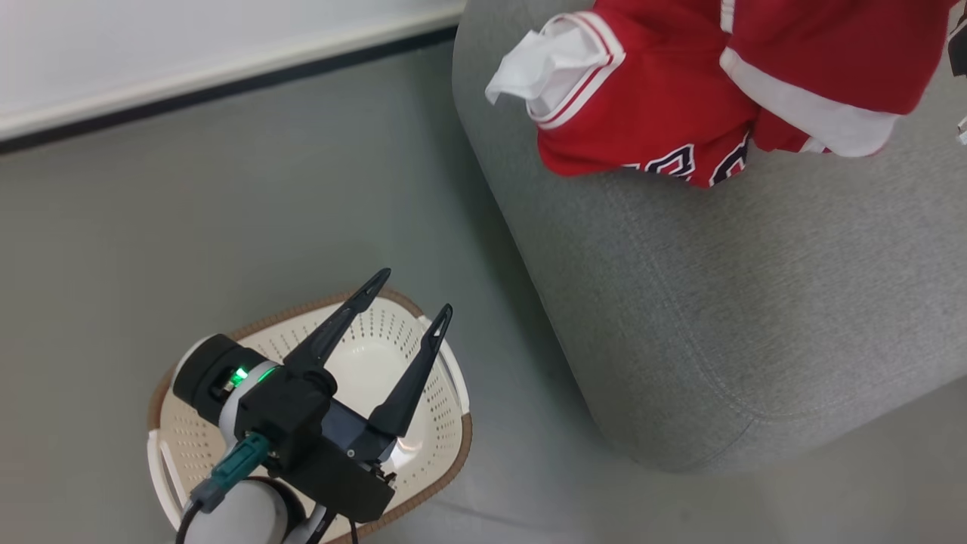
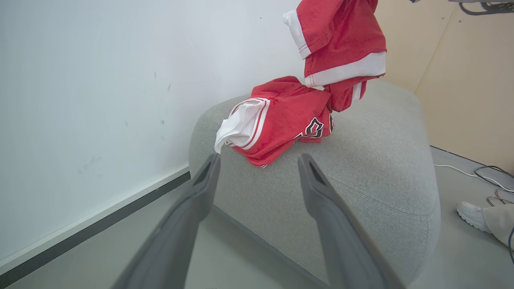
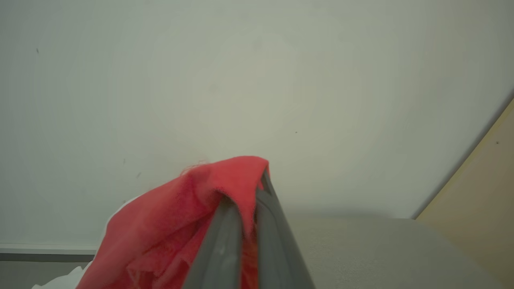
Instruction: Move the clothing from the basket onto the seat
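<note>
The cream basket [image 1: 181, 446] stands on the floor at lower left with nothing inside. My left gripper [image 1: 417, 291] hovers over it, open and empty, its fingers [image 2: 321, 200] aimed toward the grey seat [image 1: 718, 302]. One red garment with navy letters and a striped white cuff [image 2: 281, 120] lies on the seat's [image 2: 381, 160] top near its edge. A second red garment with a white band [image 2: 341, 40] hangs above, its lower end reaching the first. My right gripper [image 3: 251, 188] is shut on this hanging red cloth [image 3: 180, 224]. From the head view, both garments [image 1: 642, 113] sit at the seat's far end.
A white wall with a dark baseboard [image 1: 227, 79] runs behind the basket and seat. Grey floor [image 1: 264, 211] lies between them. A beige panel [image 2: 461, 80], loose cables [image 2: 490, 176] and a person's white shoe [image 2: 472, 216] are beyond the seat.
</note>
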Available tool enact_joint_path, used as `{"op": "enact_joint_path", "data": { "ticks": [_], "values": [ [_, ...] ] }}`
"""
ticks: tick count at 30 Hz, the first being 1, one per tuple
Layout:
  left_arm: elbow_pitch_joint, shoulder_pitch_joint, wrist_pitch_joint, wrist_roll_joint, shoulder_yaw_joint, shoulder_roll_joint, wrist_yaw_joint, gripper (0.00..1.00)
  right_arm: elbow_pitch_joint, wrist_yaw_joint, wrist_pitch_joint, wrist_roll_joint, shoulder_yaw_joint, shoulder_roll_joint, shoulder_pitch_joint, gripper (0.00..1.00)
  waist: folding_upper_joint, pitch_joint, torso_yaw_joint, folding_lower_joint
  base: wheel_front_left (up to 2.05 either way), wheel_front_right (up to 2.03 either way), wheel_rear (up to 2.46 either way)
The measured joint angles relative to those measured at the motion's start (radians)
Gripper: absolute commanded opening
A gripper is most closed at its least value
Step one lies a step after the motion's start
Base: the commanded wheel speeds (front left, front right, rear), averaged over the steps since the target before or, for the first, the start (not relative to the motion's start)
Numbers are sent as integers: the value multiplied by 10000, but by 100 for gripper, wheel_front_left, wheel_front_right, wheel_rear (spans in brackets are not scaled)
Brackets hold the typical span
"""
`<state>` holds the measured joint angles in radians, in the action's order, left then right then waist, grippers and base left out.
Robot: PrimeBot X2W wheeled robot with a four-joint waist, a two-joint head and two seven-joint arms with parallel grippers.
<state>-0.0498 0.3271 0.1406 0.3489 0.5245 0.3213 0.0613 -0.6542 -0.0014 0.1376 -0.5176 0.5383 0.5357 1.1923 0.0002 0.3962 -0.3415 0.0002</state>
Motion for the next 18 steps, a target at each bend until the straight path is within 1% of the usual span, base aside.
{"op": "enact_joint_path", "data": {
  "ticks": [5,9,12,18],
  "values": [
    [-535,25,-263,-73,-132,382,0,100,-282,-245,63,-207,-215,-171,19,0,0,719,12,0,0,0,0],
    [-859,106,-464,-117,-299,692,0,100,-596,-441,245,-422,-286,-550,-67,0,1,1282,-53,0,0,0,0],
    [-894,198,-556,-251,-353,840,2,100,-1012,-489,403,-470,-263,-984,-226,0,1,1665,-132,0,0,0,0],
    [-961,238,-698,-322,-420,957,4,100,-1590,-512,667,-545,-130,-1567,-654,0,1,2165,-339,0,0,0,0]
  ]
}}
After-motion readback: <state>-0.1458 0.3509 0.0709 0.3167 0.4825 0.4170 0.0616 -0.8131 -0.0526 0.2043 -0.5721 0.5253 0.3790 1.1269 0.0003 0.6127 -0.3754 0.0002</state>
